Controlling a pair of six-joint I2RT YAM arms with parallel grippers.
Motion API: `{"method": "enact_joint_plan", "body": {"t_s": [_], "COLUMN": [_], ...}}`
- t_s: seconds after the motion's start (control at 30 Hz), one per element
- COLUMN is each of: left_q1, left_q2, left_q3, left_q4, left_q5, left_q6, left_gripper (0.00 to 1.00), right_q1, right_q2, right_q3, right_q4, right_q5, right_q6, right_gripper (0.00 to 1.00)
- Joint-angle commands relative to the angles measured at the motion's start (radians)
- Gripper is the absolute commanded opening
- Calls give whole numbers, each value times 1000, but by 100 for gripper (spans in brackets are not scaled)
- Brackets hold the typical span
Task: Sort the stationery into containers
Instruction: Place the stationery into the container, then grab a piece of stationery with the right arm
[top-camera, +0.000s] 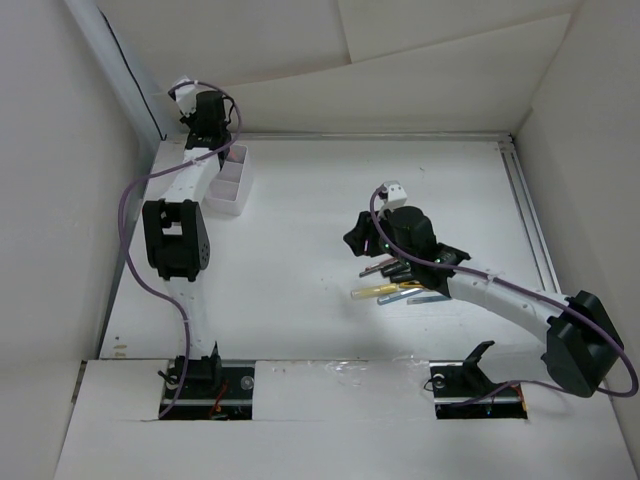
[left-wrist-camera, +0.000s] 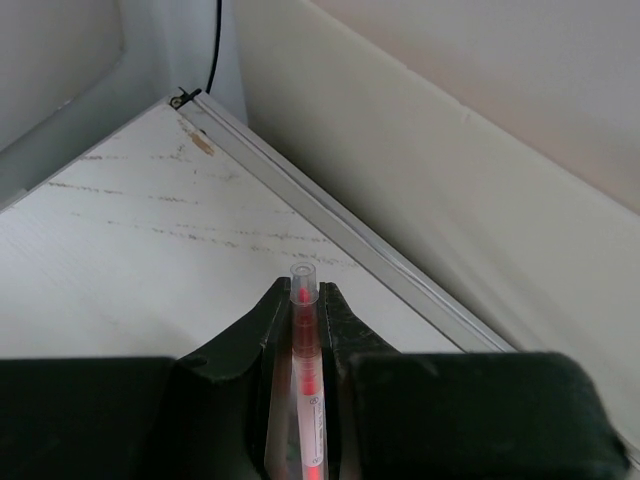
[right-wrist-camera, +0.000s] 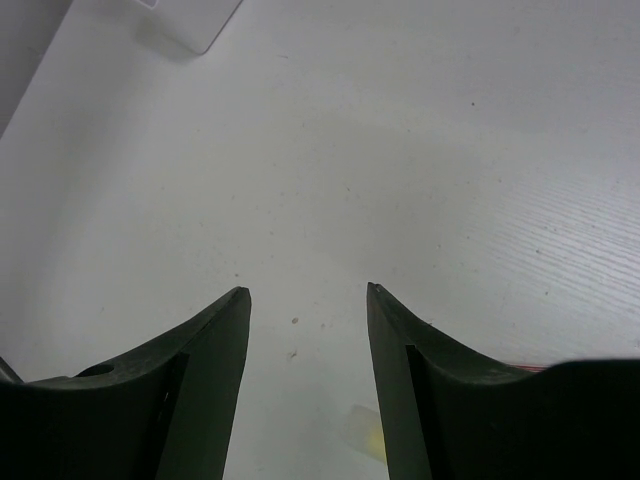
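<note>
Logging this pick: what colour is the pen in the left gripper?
The pen is red inside a clear barrel; left wrist view.

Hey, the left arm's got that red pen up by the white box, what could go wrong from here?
1. The clear red-ink pen pinched in the left tool points toward the back wall, and the white partitioned plastic box is absent from the left wrist view; released here, it may miss the box.
2. The right tool hangs open over bare table just behind the loose pile of pens, which lie touching; closing here would catch none of them.
</note>
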Motion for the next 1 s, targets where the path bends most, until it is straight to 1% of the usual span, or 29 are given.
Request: {"method": "enact_joint_plan", "body": {"t_s": [0.0,0.13,0.17,0.2,0.3,0.33,0.37,0.47,0.53,0.57,0.63,0.67,0.7,0.73,0.77,0.8,0.83,0.87,0.9,0.97], "left_q1": [8,8,8,8,8,8,8,8,8,-2,-2,-12,-23,-32,-49,-60,-69,-103,-124,-187], "left_q2": [-7,2,2,2,-27,-36,-47,-87,-116,-131,-196,-220,-246,-309,-349,-392,-433,-507,-536,-579], "left_q3": [53,44,14,4,-22,-32,-43,-66,-66,-78,-121,-134,-146,-190,-227,-279,-342,-465,-520,-623], "left_q4": [62,81,90,99,99,111,127,136,124,124,139,139,139,139,153,204,249,289,329,373], "left_q5": [-28,-28,-19,-19,15,15,25,47,61,70,90,101,123,137,157,180,259,292,312,355], "left_q6": [33,33,33,33,33,33,33,24,23,23,4,-7,-21,-56,-78,-104,-130,-156,-218,-246], "left_gripper": [0,0,2,11,24,33,36,42,42,42,42,42,42,35,34,34,34,34,31,31], "right_q1": [-3,-3,-3,-3,-3,-3,-3,-3,-3,-3,-3,-3,-3,-12,-23,-32,-53,-66,-78,-122], "right_q2": [-4,5,5,15,15,15,15,15,15,-10,-28,-43,-44,-53,-53,-53,-53,-42,-42,-30], "right_q3": [3,3,3,3,3,3,3,3,3,-7,-16,-27,-27,-27,-27,-18,-17,-17,-17,-17], "right_q4": [69,69,78,78,78,78,78,78,78,78,78,78,78,64,38,-20,-46,-72,-89,-123], "right_q5": [-24,-11,-11,-11,0,0,0,11,11,20,66,93,121,173,210,245,312,340,359,374], "right_q6": [3,3,3,3,3,3,3,-6,-6,-6,-6,3,3,21,40,78,97,115,146,172], "right_gripper": [56,56,56,56,56,56,56,56,56,53,42,30,22,13,5,0,0,0,0,0]}}
